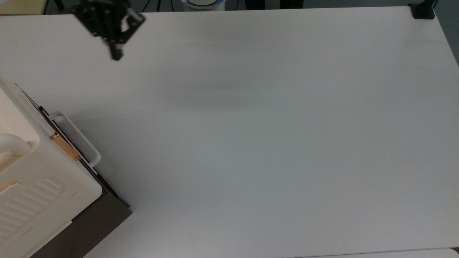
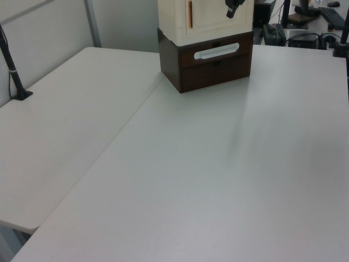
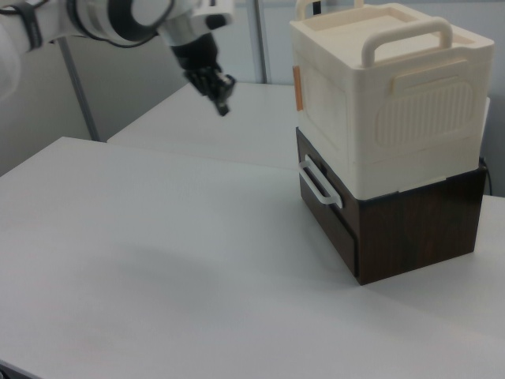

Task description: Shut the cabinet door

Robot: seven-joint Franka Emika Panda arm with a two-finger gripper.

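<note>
The cabinet [image 1: 43, 179] stands at the top view's lower left, a cream box on a dark brown base with a white loop handle [image 1: 75, 139]. In the left view the cabinet door [image 2: 212, 21] lies flush with the cream front, a copper bar handle [image 2: 190, 13] along its left edge. My gripper [image 1: 116, 55] hangs in the air over the table's far edge, well apart from the cabinet, with its fingers together and nothing between them. It points downward in the right view, where the gripper [image 3: 223, 106] is left of the cabinet [image 3: 379, 103].
The white table [image 1: 251, 143] spreads bare to the top view's right of the cabinet. A black clamp [image 1: 422, 10] sits at its far right corner. In the left view a second table [image 2: 60, 125] adjoins on the left, with a black post [image 2: 13, 71].
</note>
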